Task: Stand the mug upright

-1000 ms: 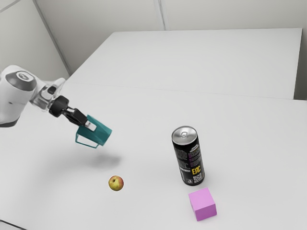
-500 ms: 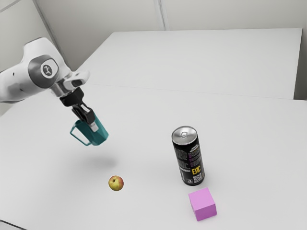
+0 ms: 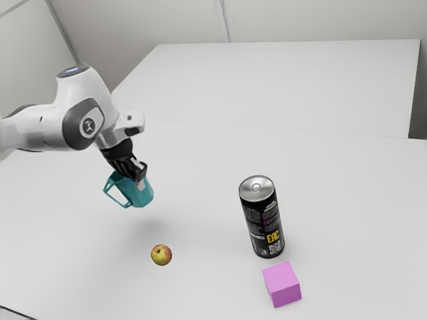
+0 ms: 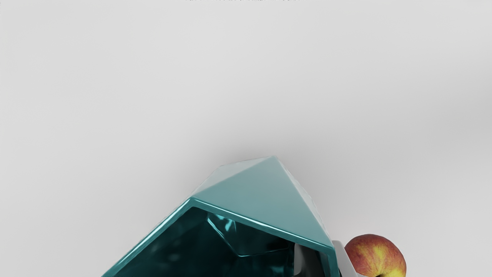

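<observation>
Clearly the mug (image 3: 137, 191) is off the worktop (image 3: 333, 167): in the exterior view its shadow (image 3: 142, 229) lies apart beneath it. It leans, mouth up toward the arm (image 3: 83, 120) and base down toward the exterior view's right, with the handle (image 3: 115, 199) on the exterior view's left. The fingers (image 4: 344, 259) are pinching its wall near the rim (image 4: 261, 223), one inside the mug and the other outside.

The step in hand, as I judge it, is to take out the remaining lean and bring the base down flat. Turn slowly while there is air underneath, since a grip on one thin wall could let the mug pivot. Once the base is level, lower it straight down; an edge landing first would likely tip it or twist it in the grip. Keep the base and handle away from the apple (image 3: 161, 255), which sits near the shadow; the can (image 3: 261, 217) and pink block (image 3: 281, 285) stand well apart. Let go only when the whole base bears, then rise along the wall so the inner finger doesn't drag the rim.
</observation>
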### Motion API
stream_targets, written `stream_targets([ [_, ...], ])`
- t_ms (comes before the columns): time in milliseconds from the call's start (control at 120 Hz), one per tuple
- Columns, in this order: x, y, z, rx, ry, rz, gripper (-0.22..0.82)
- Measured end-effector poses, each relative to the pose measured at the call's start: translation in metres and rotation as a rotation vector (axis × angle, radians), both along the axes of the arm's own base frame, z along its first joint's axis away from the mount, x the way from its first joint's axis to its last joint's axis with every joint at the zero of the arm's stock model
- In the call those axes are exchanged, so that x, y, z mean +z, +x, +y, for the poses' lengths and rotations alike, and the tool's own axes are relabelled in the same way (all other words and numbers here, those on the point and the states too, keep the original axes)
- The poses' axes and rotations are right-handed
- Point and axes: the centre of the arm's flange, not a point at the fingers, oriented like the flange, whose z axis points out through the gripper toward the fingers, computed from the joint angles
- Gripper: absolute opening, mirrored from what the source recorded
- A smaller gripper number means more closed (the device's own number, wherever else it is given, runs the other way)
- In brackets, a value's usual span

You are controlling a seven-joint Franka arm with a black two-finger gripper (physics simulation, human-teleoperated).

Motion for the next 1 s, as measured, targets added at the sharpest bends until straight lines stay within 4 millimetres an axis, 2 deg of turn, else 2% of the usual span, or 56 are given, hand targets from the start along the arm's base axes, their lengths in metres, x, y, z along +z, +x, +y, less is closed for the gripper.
stream_targets([
  [233, -0.016, -0.001, -0.01, 0.061, 0.044, -0.041, -0.18],
  [492, -0.038, -0.006, -0.011, 0.138, 0.05, -0.03, -0.18],
  [1000, -0.068, 0.005, -0.012, 0.193, 0.078, -0.006, -0.18],
])
